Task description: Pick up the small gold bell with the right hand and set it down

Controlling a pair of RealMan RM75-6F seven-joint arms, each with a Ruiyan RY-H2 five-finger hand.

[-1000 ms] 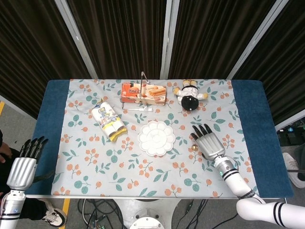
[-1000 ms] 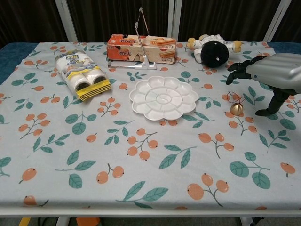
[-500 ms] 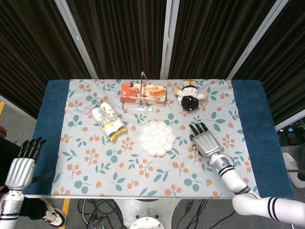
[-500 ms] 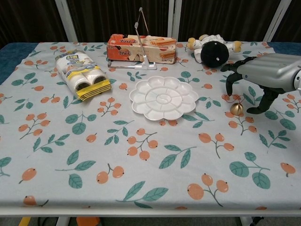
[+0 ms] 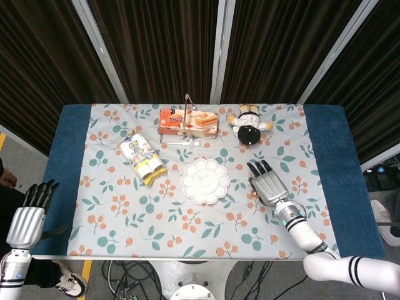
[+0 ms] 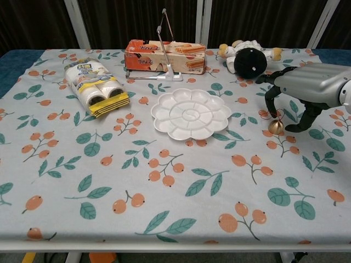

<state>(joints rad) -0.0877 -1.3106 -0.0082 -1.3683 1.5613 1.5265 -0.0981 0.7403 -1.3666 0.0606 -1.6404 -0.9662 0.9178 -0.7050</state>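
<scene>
The small gold bell (image 6: 275, 127) stands on the floral tablecloth, right of the white plate; the head view shows it at my right hand's left edge. My right hand (image 6: 307, 87) (image 5: 269, 185) hovers just above the bell, palm down, fingers apart and curling downward around it without touching. Nothing is in its grasp. My left hand (image 5: 28, 215) hangs off the table's left edge with its fingers extended and empty.
A white flower-shaped plate (image 6: 190, 114) lies mid-table. Behind it are a biscuit box (image 6: 164, 56) with a metal stand (image 6: 164, 38), and a black-and-white plush doll (image 6: 249, 57). A yellow-striped packet (image 6: 96, 85) lies at the left.
My right hand has shifted slightly left and lowered over the bell, its fingers curling downward. The left hand has dropped a little lower.
</scene>
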